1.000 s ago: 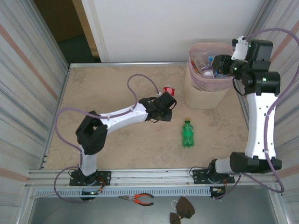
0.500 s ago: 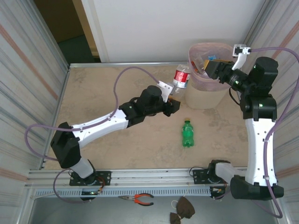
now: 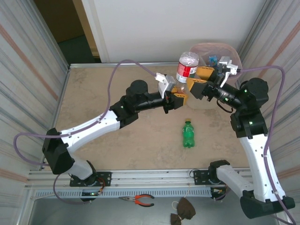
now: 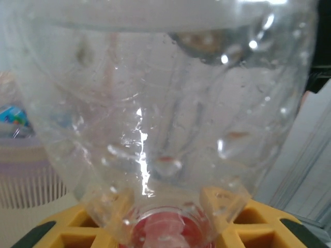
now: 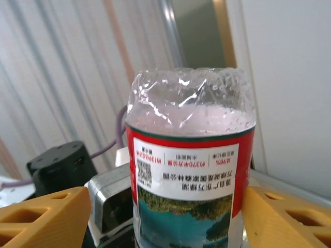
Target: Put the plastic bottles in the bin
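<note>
Your left gripper [image 3: 178,94] clamps the clear bottle [image 3: 186,68] by its cap, base up, beside the bin [image 3: 230,49]; your right gripper [image 3: 200,79] stands wide around it.

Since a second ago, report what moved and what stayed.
The left claw raised the red-labelled bottle and carried it toward the bin. The right claw swung back from over the bin and, open, now flanks that bottle. The green bottle and bin stayed put.
</note>
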